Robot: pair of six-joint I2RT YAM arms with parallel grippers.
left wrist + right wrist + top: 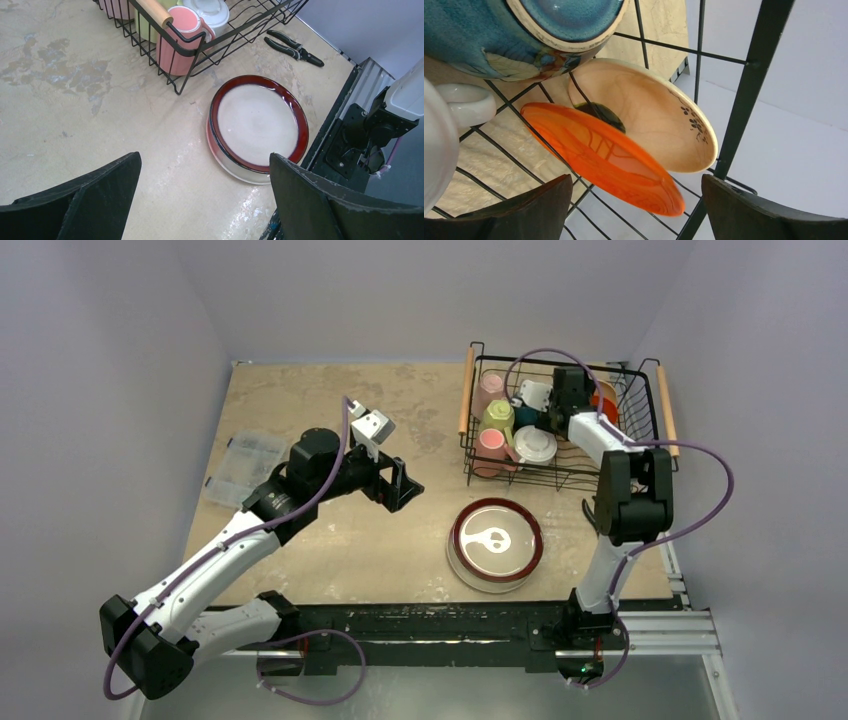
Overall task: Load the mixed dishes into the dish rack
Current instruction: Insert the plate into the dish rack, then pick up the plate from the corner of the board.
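Note:
The dish rack (466, 390) stands at the table's far right. In it are a pale pink mug (489, 392), a yellow-green mug (498, 418), a salmon mug (491, 448), a white mug (535, 445) and a teal bowl (499, 35). My right gripper (639, 215) reaches into the rack and is open. A red-orange plate (609, 160) leans on the wires between its fingers, touching neither, with a cream plate (659, 120) behind it. A red-rimmed cream plate (495, 542) lies on the table on top of another pale dish. My left gripper (400, 485) hovers open to its left, empty.
A clear plastic compartment box (245, 468) sits near the table's left edge. Black pliers (295, 48) lie on the table in front of the rack, to the right of the red-rimmed plate, close to the right arm's base rail (690, 625).

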